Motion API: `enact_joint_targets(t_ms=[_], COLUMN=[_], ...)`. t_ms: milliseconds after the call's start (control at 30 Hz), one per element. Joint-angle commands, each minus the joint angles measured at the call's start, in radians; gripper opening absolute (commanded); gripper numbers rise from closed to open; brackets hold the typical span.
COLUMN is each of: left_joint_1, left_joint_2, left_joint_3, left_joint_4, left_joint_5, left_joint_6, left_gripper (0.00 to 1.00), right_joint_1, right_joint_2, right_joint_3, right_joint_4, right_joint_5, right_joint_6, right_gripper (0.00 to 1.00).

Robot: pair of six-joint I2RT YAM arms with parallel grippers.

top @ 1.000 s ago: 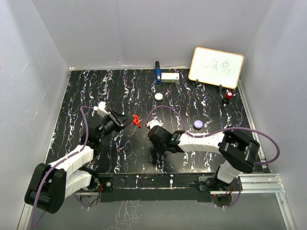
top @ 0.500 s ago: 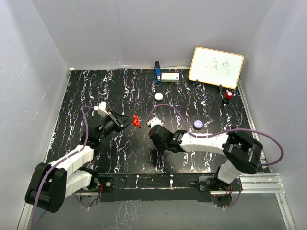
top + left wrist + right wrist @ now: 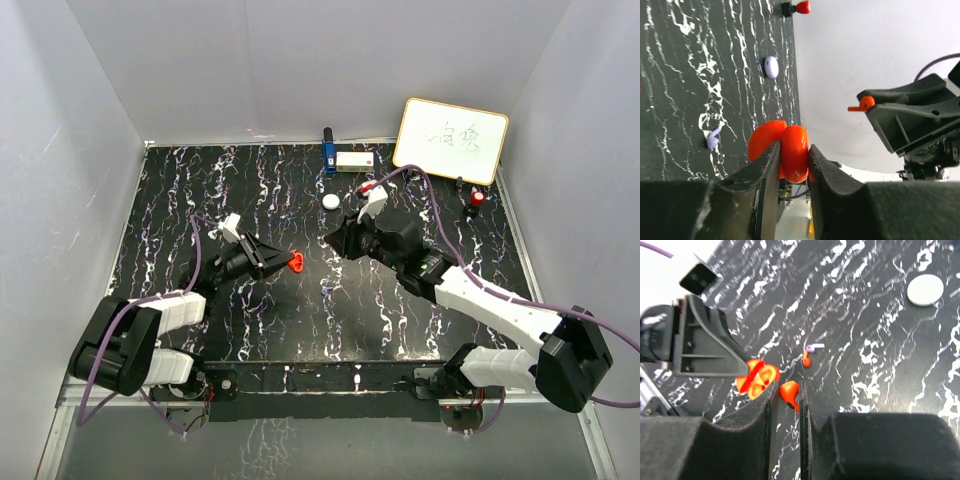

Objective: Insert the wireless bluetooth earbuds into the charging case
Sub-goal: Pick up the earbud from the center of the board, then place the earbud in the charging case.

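Note:
The red charging case (image 3: 790, 152) hangs open above the table, and my left gripper (image 3: 792, 147) is shut on it; from above, the case (image 3: 296, 263) shows at the left gripper's (image 3: 278, 264) tip. My right gripper (image 3: 787, 387) is shut on a red earbud (image 3: 789, 394), held in the air just right of the open case (image 3: 757, 379). From the left wrist, that earbud (image 3: 866, 103) pokes out of the right jaws. On the table below lies a pale lilac earbud (image 3: 814, 346).
A round white pod (image 3: 331, 201) lies mid-table, and a purple pod (image 3: 771, 66) further right. At the back stand a whiteboard (image 3: 450, 140), a white box (image 3: 354, 160) and a blue object (image 3: 328, 152). A red-capped item (image 3: 477, 200) is at the right edge.
My right arm has risen from the table near the front and swung back and up, its jaws shut on the red earbud. My left gripper has carried the case slightly right.

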Motion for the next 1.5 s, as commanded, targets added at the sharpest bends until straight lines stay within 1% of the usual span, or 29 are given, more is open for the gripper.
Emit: enact_joint_targets(t_ms=[0,133,267,533,900,1267,1467], left_joint_1=[0.005,0.005,0.005,0.002,-0.02,-0.062,-0.068], left_joint_2=[0.029,0.066,0.112,0.17,0.194,0.249,0.247], left_joint_3=[0.051,0.061,0.061,0.081,0.104,0.131,0.138], left_joint_4=[0.141,0.223,0.34,0.451,0.459,0.522,0.515], left_joint_5=[0.128,0.173,0.192,0.21,0.176,0.171,0.166], left_joint_6=[-0.063,-0.133,-0.194,-0.276,-0.293,-0.325,-0.324], left_gripper=[0.0,0.0,0.0,0.0,0.0,0.0,0.0], right_joint_1=[-0.043,-0.083,-0.111,-0.124,-0.125,-0.125,-0.124], right_joint_2=[-0.031,-0.034,-0.032,-0.015,0.025,0.06,0.072], right_joint_3=[-0.022,-0.046,-0.079,-0.141,-0.199,-0.217,-0.233], right_joint_4=[0.192,0.279,0.366,0.544,0.738,0.806,0.822], right_joint_5=[-0.129,-0.199,-0.257,-0.309,-0.336,-0.373,-0.387], right_joint_6=[0.013,0.051,0.096,0.158,0.217,0.225,0.226], right_gripper=[0.0,0.0,0.0,0.0,0.0,0.0,0.0])
